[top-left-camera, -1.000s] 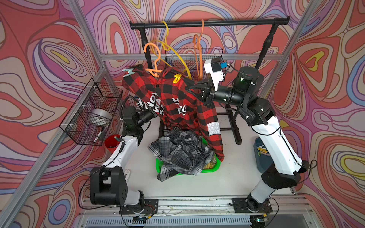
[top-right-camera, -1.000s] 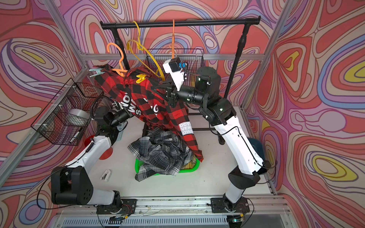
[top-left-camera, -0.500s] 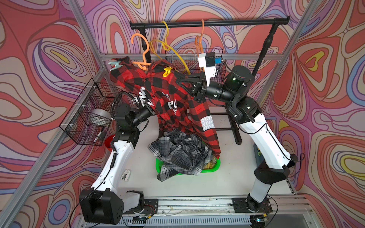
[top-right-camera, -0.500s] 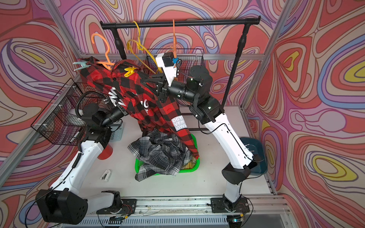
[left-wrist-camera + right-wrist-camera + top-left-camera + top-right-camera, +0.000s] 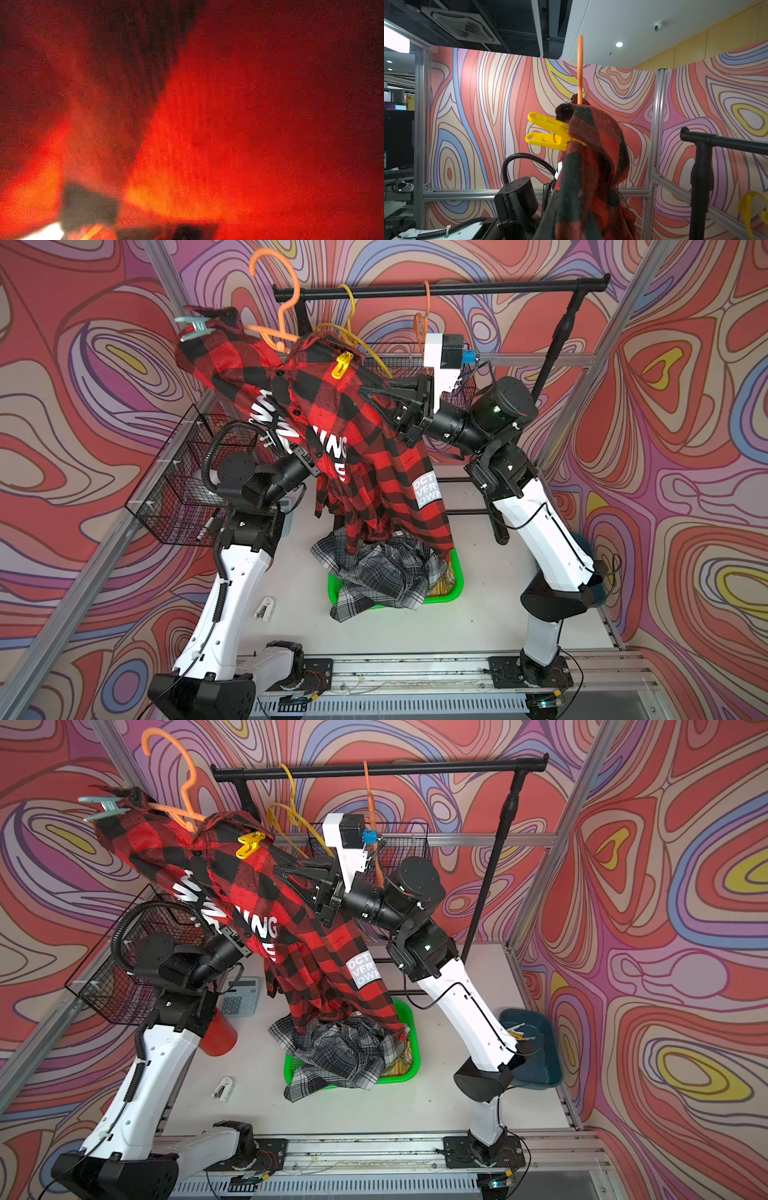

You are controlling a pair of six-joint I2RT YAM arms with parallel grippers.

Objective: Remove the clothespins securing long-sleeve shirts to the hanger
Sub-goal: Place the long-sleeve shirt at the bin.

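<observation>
The red-black shirt [image 5: 332,414] hangs on an orange hanger [image 5: 282,302] held up to the left of the rail's end. A yellow clothespin [image 5: 341,363] [image 5: 548,135] clips it near the collar, and a teal clothespin [image 5: 195,327] clips its far left shoulder. My right gripper [image 5: 368,393] is shut on the shirt's right shoulder. My left gripper is hidden under the shirt's front, and its wrist view shows only red cloth [image 5: 228,124]. The grey plaid shirt [image 5: 382,572] lies heaped in the green basket [image 5: 332,585] over a yellow one [image 5: 446,578].
The black rail [image 5: 457,286] carries a bare yellow hanger [image 5: 351,310] and a bare orange one [image 5: 427,302]. Wire baskets hang at the left [image 5: 183,489] and rear [image 5: 399,364]. A white clothespin [image 5: 264,608], red cup [image 5: 218,1038], calculator [image 5: 239,998] and blue bin [image 5: 536,1048] sit on the table.
Both arms have risen and carried the red-black shirt on its hanger upward and to the left. Neither grip has changed.
</observation>
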